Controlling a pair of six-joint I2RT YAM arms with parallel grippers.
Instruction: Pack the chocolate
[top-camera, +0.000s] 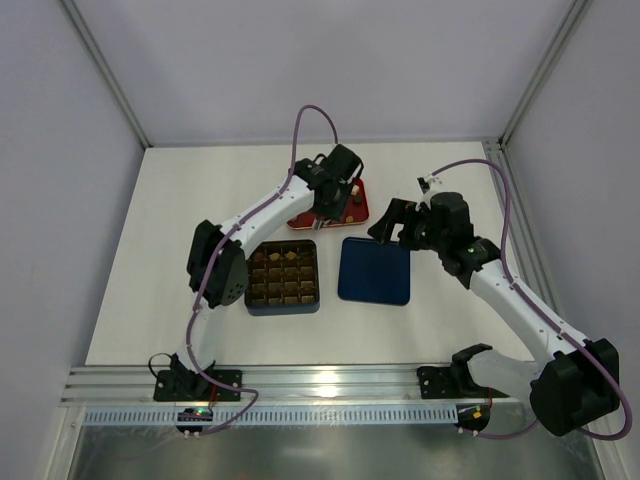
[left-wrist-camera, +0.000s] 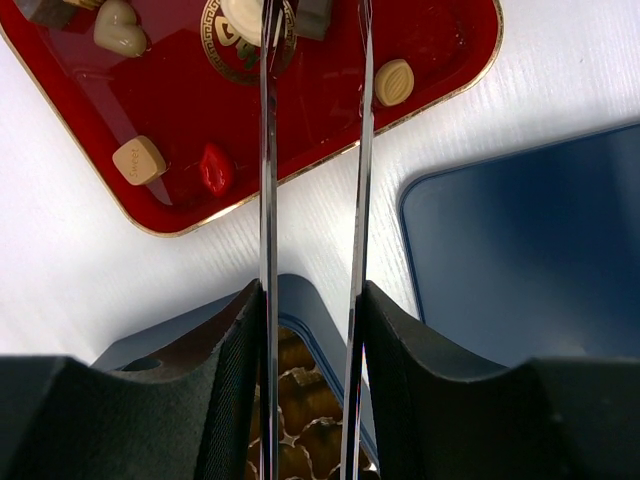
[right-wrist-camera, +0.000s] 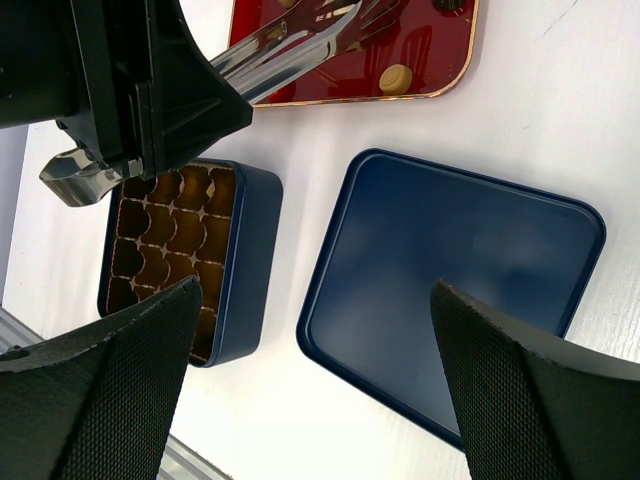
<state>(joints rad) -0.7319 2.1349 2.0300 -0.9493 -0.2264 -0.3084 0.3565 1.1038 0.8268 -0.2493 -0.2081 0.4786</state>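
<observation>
We find the left claw (left-wrist-camera: 312, 305) clamped on a pair of metal tongs (left-wrist-camera: 267, 150), whose blades reach out over the red tray (left-wrist-camera: 440, 40) at the far side of the desk (top-camera: 150, 250). The chocolate (left-wrist-camera: 139, 160) lies as loose pieces on that tray, apart from one another. We find the right claw (right-wrist-camera: 315, 300) with fingers spread wide, above the navy lid (right-wrist-camera: 450, 260), which lies just beside the compartment box (top-camera: 283, 277).

Glossy red tray (left-wrist-camera: 180, 95) — shiny metal tongs (left-wrist-camera: 268, 200)

White table (top-camera: 150, 250) with a red tray (top-camera: 360, 210), a gridded dark box (top-camera: 283, 308) and, beside it, a navy lid (top-camera: 375, 270)
</observation>
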